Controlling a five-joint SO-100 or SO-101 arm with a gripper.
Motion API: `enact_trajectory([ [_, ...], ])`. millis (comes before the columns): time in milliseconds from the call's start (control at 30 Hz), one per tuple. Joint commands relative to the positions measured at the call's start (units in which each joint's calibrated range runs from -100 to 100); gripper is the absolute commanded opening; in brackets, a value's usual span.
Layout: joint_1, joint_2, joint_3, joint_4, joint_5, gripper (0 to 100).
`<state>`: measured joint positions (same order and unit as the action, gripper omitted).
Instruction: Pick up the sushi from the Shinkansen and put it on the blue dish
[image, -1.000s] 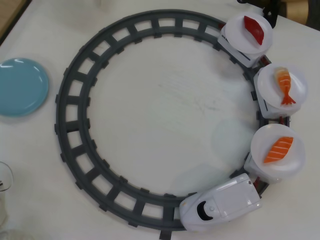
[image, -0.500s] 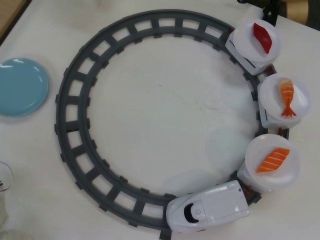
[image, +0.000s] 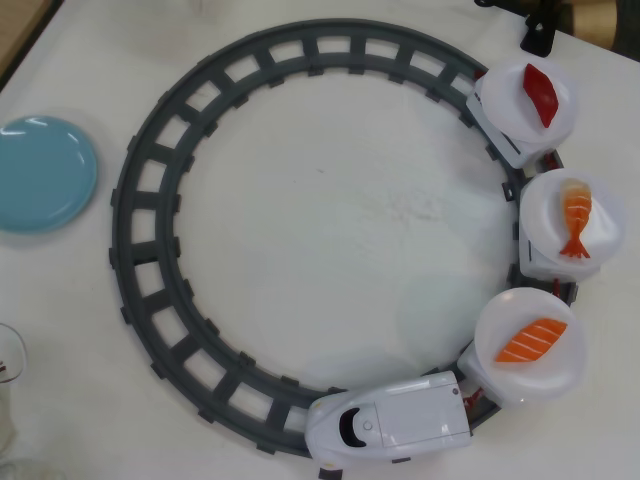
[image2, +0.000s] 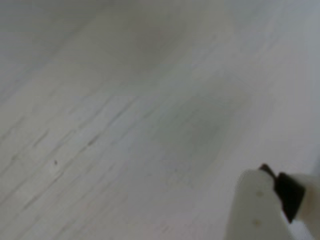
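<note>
Shinkansen has rolled further clockwise on track vs a sec ago, so the sushi, on its plate behind the engine, is a moving target. Blue dish empty, far left. Gripper over bare worktop; open/closed can't tell.

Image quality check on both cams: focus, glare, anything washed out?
Overhead view: fairly sharp, even light; the white plates wash out against the table, the salmon sushi stays crisp, small glare streak on the blue dish. Wrist view: soft and out of focus, only table grain and a blurred white gripper part at bottom right.
</note>
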<state>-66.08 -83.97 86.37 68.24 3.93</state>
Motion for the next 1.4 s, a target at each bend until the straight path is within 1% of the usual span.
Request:
enact_trajectory([
  [0, 0.0, 0.0, -0.3, -0.7, -0.3, 3],
  [867, 0.2, 0.0, 0.4, -0.8, -0.2, 3],
  [1300, -0.3, 1.1, -7.4, -0.1, 0.2, 3],
  [1367, -0.3, 1.1, -9.1, 0.0, 0.2, 5],
])
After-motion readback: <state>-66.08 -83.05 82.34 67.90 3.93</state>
